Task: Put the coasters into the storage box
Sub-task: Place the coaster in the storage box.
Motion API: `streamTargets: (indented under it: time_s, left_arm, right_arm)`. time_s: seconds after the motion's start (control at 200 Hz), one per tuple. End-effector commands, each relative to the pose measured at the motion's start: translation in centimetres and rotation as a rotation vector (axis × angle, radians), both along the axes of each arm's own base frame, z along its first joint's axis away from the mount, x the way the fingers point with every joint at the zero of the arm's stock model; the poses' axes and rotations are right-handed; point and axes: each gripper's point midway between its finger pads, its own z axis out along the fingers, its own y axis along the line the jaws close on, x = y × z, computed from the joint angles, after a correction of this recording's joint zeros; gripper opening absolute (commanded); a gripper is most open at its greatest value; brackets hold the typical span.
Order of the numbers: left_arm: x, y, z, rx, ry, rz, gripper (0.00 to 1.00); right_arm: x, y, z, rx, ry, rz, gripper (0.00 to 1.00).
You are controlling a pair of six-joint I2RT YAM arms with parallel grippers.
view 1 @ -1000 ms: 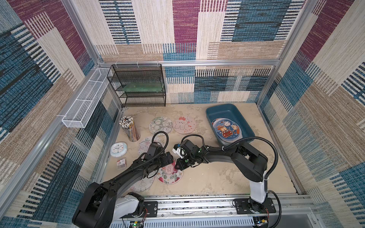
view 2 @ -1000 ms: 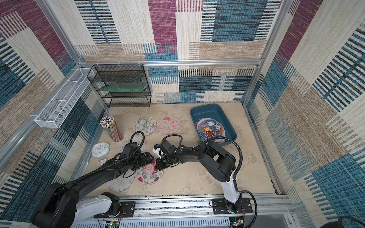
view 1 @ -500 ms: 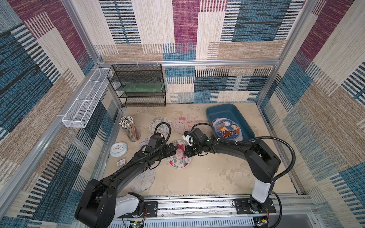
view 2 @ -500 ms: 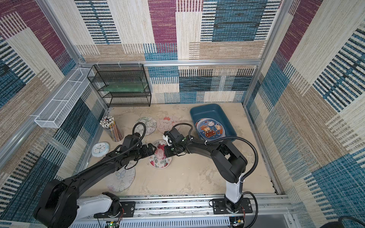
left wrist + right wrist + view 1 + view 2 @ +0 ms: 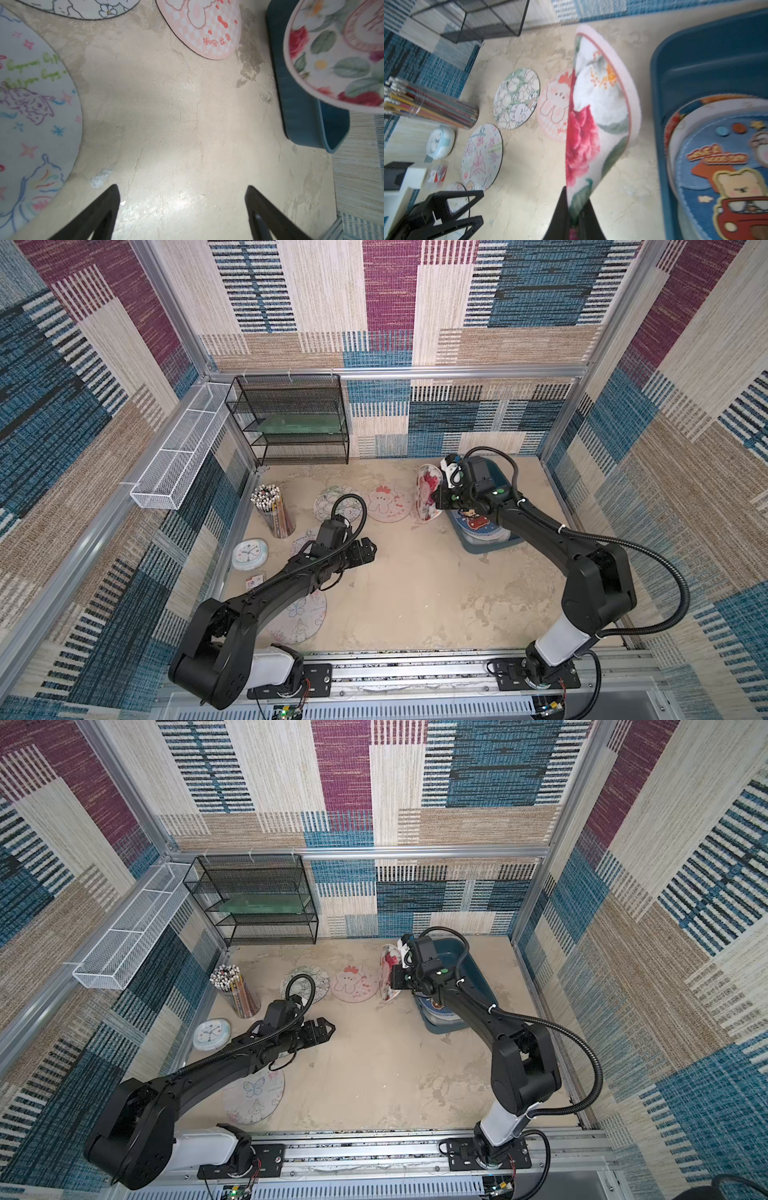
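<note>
Our right end effector (image 5: 576, 194) pinches the rim of the upright floral coaster (image 5: 591, 108), with the storage box (image 5: 695, 62) just to its right.

we can read no word in full. the pink checked coaster (image 5: 199, 27) has a short row of red characters near its rim; the doodle coaster (image 5: 31, 114), green scribbled handwriting; the blue bear coaster (image 5: 724, 166) in the storage box (image 5: 695, 52), blurred orange lettering; the clock (image 5: 249, 554) dial by the table's left edge is too small.
</note>
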Motion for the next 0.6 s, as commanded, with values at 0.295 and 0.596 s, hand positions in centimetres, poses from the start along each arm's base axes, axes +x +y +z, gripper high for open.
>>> streamTargets:
  time_s: [0.295,0.596]
  left_arm:
    - [1.4,-1.1,0.3,-0.007,-0.032,-0.042,0.93]
    - [2.1,-1.3,0.9,0.0,-0.05,-0.045,0.93]
  right_arm:
    - [5.2,-8.5,0.9,0.036,-0.046,-0.179,0.02]
    - [6.4,-12.1,-3.5,0.051,0.026,-0.254,0.01]
